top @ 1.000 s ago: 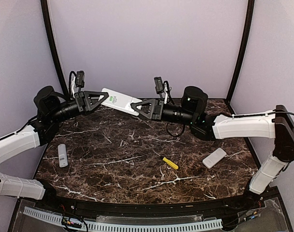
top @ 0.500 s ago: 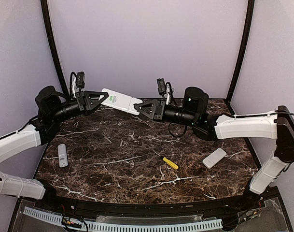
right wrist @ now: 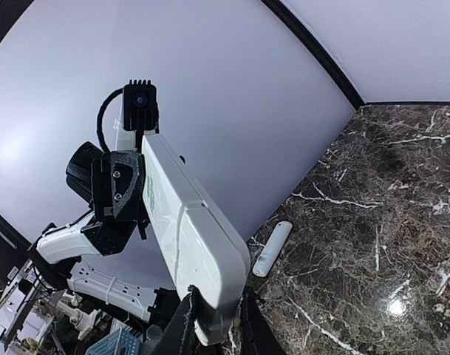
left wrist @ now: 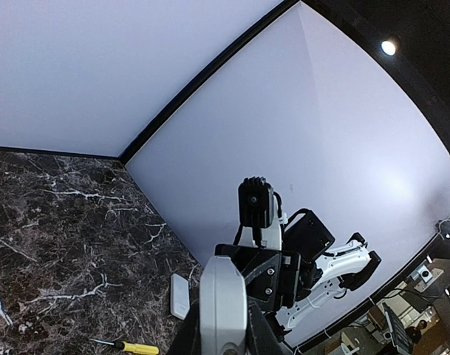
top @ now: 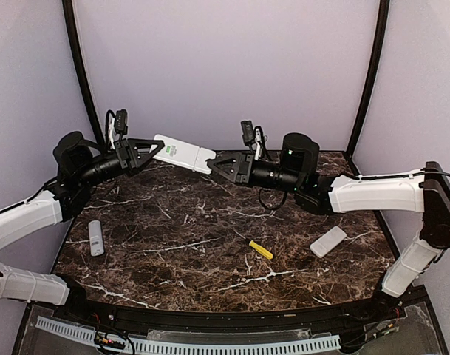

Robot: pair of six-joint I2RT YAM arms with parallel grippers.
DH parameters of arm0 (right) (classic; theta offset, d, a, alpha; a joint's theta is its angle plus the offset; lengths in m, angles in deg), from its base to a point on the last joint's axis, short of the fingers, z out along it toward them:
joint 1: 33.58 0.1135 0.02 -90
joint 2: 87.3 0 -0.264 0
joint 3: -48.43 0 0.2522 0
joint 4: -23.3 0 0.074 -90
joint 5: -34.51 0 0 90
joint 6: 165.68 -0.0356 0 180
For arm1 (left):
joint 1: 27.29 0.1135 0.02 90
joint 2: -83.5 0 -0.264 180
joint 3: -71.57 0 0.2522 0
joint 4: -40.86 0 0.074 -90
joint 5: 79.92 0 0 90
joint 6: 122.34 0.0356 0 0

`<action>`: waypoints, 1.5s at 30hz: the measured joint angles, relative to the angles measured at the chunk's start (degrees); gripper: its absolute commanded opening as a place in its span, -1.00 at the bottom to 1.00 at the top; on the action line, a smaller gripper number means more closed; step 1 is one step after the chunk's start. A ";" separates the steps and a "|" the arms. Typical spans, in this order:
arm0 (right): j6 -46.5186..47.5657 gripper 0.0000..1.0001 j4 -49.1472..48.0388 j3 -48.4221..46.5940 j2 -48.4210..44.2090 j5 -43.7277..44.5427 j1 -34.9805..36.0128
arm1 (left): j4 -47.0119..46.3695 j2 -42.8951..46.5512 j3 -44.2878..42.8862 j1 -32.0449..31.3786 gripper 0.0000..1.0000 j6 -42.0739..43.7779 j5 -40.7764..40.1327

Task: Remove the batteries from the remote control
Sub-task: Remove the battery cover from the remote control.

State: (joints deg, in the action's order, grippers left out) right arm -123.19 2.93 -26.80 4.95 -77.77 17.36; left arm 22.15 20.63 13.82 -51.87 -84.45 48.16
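Marble table [top: 173, 275], dark brown with white veins, both arms raised over its far half. Far left, a slim white remote [top: 96, 238] lies flat near the table's left edge, well apart from everything else. Left gripper [top: 157, 150] is clamped narrow on the left end of the remote control [top: 182, 154]. That one is a long white body with a small green patch on its top face. It is held in the air above the back of the table, slightly tilted with its right end lower. Left wrist view: the white body sits tight between the fingers at the bottom of the frame. Right gripper [top: 216, 164] is pinched narrow on the opposite, right end of the same remote control; in the right wrist view its fingers press both sides of that end. So the remote control spans between the two claws, clear of the surface. Batteries: cannot make them out in any view. Further right, a yellow-handled screwdriver [top: 260, 249] lies on the marble near the middle. A white flat piece [top: 328, 241] lies right of it, apart from it and under the right arm.
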 measured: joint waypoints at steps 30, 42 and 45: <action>-2.58 -0.74 1.20 -0.79 0.50 -2.19 -0.11 | 2.08 0.59 0.92 0.31 -1.00 2.12 -0.83; -2.67 -0.72 1.25 -1.95 1.14 -2.62 -0.11 | 1.20 0.57 0.98 0.63 -1.00 1.77 -0.81; -2.67 -0.72 1.31 -2.36 1.44 -2.80 -0.11 | 0.90 0.46 1.01 0.74 -1.00 1.70 -0.79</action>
State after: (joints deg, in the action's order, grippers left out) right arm -125.85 4.25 -29.16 6.39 -80.57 17.25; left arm 23.05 21.08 14.82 -51.13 -82.75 47.38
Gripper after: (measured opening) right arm 0.138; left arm 0.148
